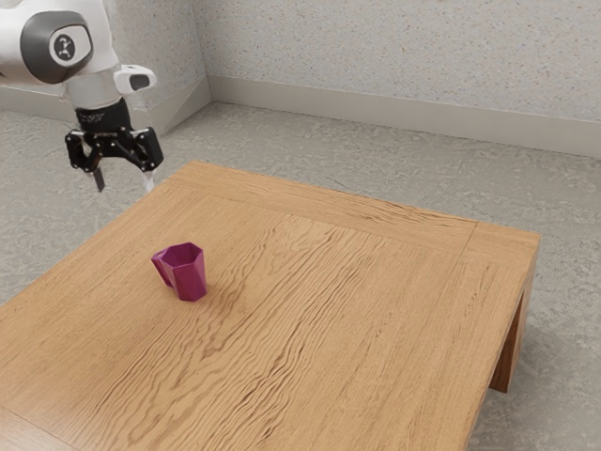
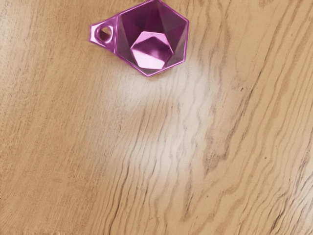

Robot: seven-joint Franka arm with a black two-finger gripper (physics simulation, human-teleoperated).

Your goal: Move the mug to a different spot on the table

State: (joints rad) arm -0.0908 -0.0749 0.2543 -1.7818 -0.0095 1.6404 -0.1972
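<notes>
arm (image 1: 89,56) high, gripper (image 1: 123,180) pointing down, fingers spread apart

A grey speckled floor (image 1: 376,160) is seen far and right. It is bounded by a pale textured wall (image 1: 394,47), edged by a light skirting board (image 1: 404,113).

table (image 1: 394,319): wooden, wavy-grained, standing on grey floor (image 1: 563,216) | mug (image 1: 185,271): magenta, faceted, sitting upright on table, opening facing up, well in from table's edges, nearer table's exterior-view-left side | handle (image 1: 160,266): pointing toward that table side
</notes>
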